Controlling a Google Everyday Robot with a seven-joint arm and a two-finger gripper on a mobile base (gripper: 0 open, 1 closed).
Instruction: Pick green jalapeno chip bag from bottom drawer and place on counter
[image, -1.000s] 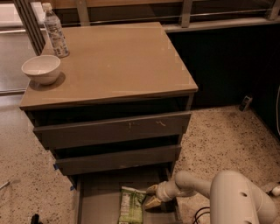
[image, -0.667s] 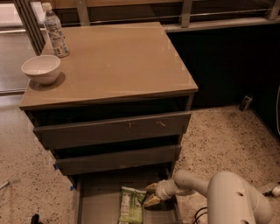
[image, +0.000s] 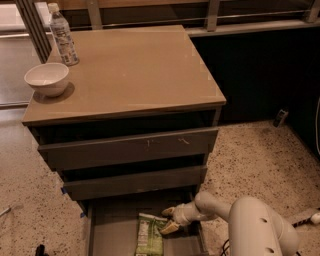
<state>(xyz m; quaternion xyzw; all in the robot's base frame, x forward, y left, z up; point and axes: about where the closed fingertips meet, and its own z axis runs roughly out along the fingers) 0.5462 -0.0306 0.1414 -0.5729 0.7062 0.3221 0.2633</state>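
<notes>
In the bottom drawer (image: 110, 235), pincer (image: 169, 220) sits beside crinkly green bag (image: 148, 237).

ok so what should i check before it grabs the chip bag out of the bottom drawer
1. Bottom drawer pulled out: ok, its inside is exposed.
2. Green jalapeno chip bag reachable: ok, it lies flat in the drawer right beside the gripper.
3. Gripper open: ok, its two fingers stand apart at the bag's edge.
4. Bag edge actually between the fingers: cannot tell from this angle.
5. Landing spot on the counter: ok, the bowl and water bottle keep to one edge.
6. Room to lift past the drawer above: cannot tell.
</notes>
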